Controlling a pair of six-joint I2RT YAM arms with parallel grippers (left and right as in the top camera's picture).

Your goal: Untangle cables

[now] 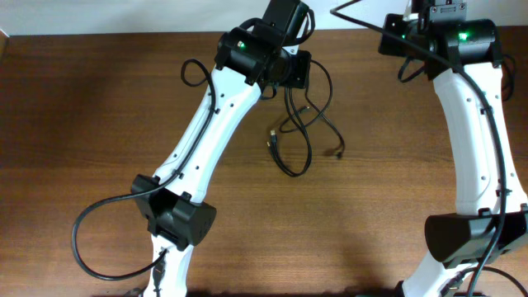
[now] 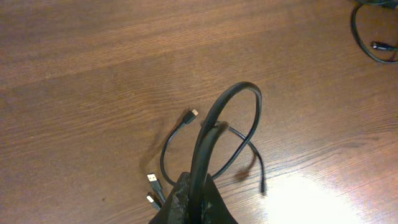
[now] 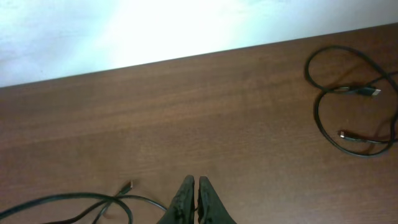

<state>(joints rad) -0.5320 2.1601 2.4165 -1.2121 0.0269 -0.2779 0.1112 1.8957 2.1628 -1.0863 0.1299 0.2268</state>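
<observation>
A tangle of thin black cables (image 1: pixel 299 132) lies on the brown table at upper middle, with plug ends (image 1: pixel 273 140) spread out. My left gripper (image 1: pixel 290 73) is shut on a loop of cable (image 2: pixel 231 102) and holds it above the table; loose plug ends (image 2: pixel 153 180) lie below it. My right gripper (image 3: pixel 196 184) is at the table's far right edge. Its fingers are closed and hold nothing. The right arm's own cable shows in the overhead view (image 1: pixel 356 16), hanging in the air.
Another looped cable with plugs (image 3: pixel 348 106) lies to the right in the right wrist view. A cable loop (image 2: pixel 372 45) shows at the top right of the left wrist view. The table's far edge (image 3: pixel 205 53) meets a white wall. Thick arm cables (image 1: pixel 91 239) curl at front left.
</observation>
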